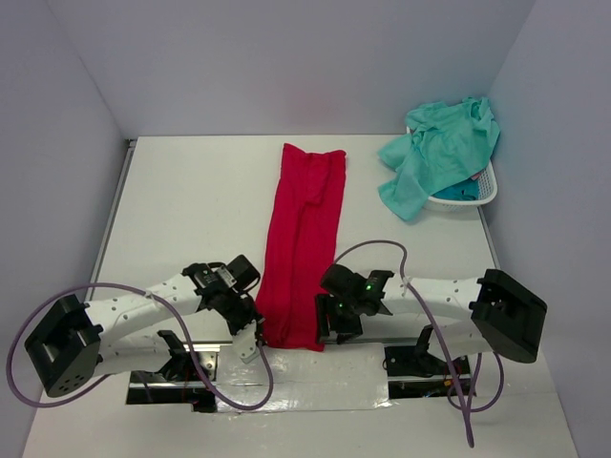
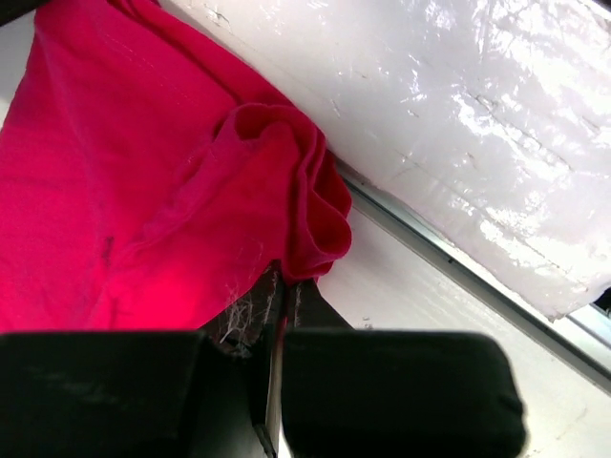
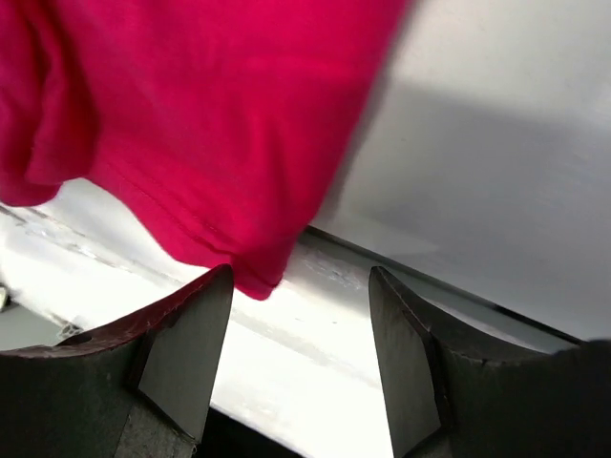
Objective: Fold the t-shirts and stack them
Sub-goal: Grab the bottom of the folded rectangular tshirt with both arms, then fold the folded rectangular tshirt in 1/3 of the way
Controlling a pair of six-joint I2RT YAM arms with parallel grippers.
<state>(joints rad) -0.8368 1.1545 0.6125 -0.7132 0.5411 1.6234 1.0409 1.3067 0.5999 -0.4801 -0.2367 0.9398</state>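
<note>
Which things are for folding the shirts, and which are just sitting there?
For the job: red t-shirt, mint t-shirt, darker teal t-shirt.
Just lying about: white basket, which holds the two teal shirts.

The right gripper (image 3: 301, 353) stands spread wide; a corner of the crimson red t-shirt (image 3: 191, 114) lies just ahead of one fingertip.

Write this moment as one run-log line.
left jaws: shut on crimson t-shirt corner; right jaws: open, holding nothing; mint-teal shirt: draped over white basket
</note>
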